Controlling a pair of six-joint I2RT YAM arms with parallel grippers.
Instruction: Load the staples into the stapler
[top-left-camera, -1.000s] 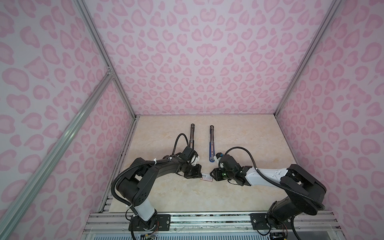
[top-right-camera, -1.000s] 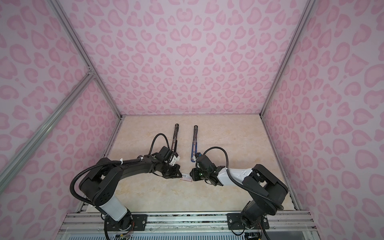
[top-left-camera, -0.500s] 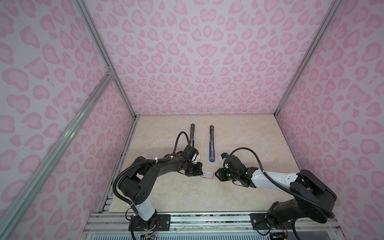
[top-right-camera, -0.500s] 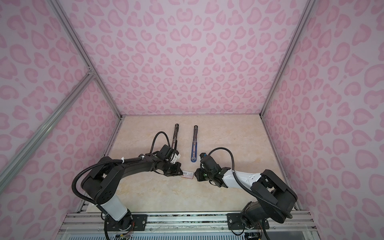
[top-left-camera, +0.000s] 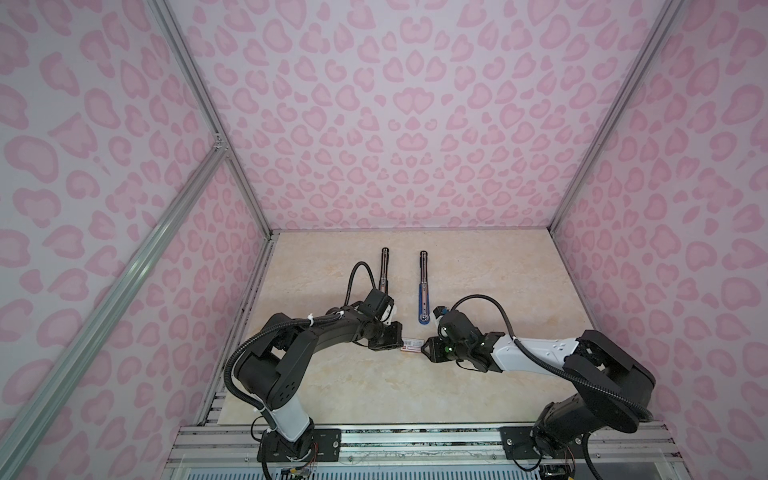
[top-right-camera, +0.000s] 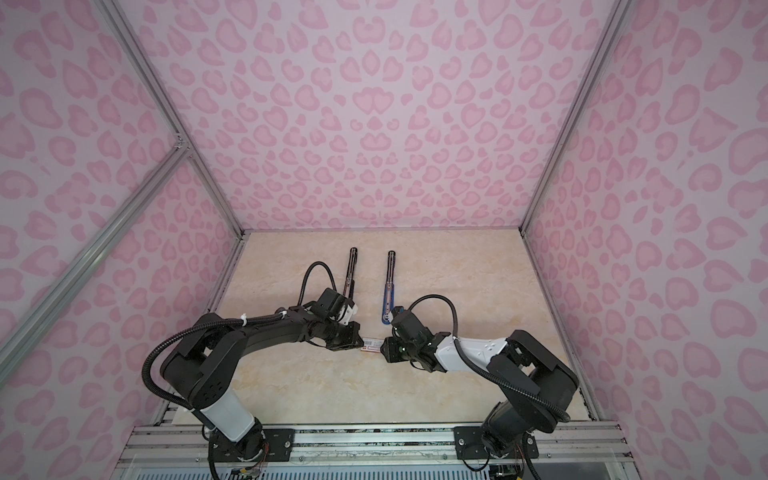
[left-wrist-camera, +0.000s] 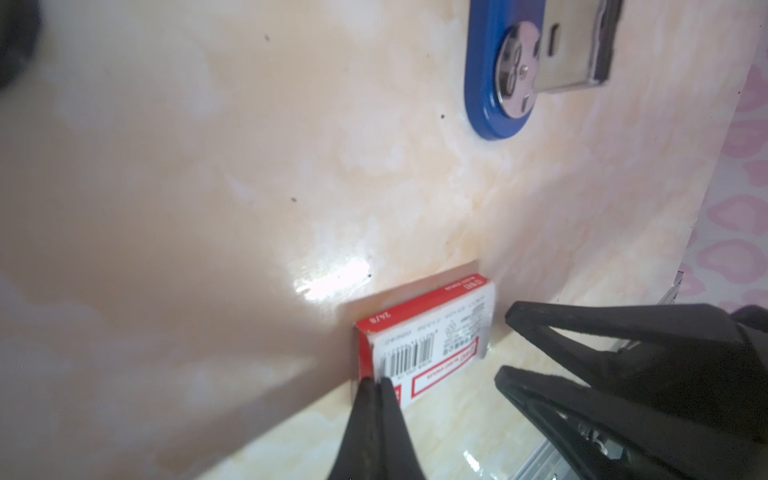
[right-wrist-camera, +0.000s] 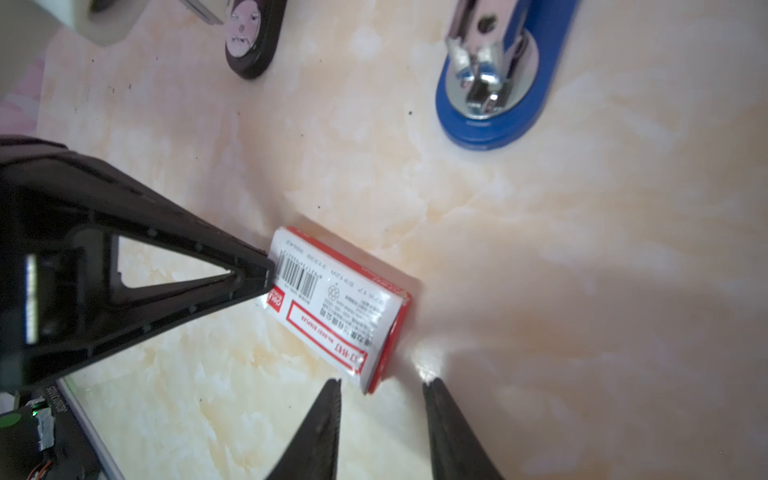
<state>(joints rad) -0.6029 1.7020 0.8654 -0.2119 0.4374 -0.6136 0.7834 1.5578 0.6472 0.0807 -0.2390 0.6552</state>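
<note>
L claw (left-wrist-camera: 376, 384): clenched tight, tips pinched together at the barcode end of the white & red box (left-wrist-camera: 432, 340); can't tell if they nip its edge. Box lies flat on the desk (top-left-camera: 498, 270), front-middle, btwn the 2 claws. R claw (right-wrist-camera: 381, 383): part open, jaws apart, holding nothing, tips just short of the box's other end. Behind, L to R: black stapler (top-left-camera: 384, 270), blue stapler (top-left-camera: 423, 299), both lying open lengthwise, blue base near R claw. The white & red box is the staples box.
</note>
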